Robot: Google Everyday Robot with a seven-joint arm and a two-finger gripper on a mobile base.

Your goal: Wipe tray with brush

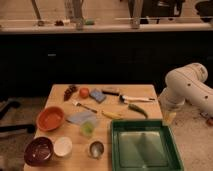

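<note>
The green tray (143, 148) lies at the front right of the wooden table (59, 95), its paler bottom bare. Behind it, near the table's back right, the brush (134, 98) lies flat, its white handle pointing right and its dark head to the left. A curved green pepper (138, 109) lies between brush and tray. My white arm (186, 85) comes in from the right, and the gripper (169, 117) hangs off the table's right edge, just behind the tray's far right corner. It stands open and holds nothing.
On the left are an orange bowl (50, 118), a dark bowl (38, 150) and a white bowl (63, 146). A metal cup (96, 148), green cup (88, 128), blue cloth (80, 118), fork (84, 105), blue sponge (98, 95), a round orange-red fruit (84, 92) and a dark block (111, 91) fill the middle.
</note>
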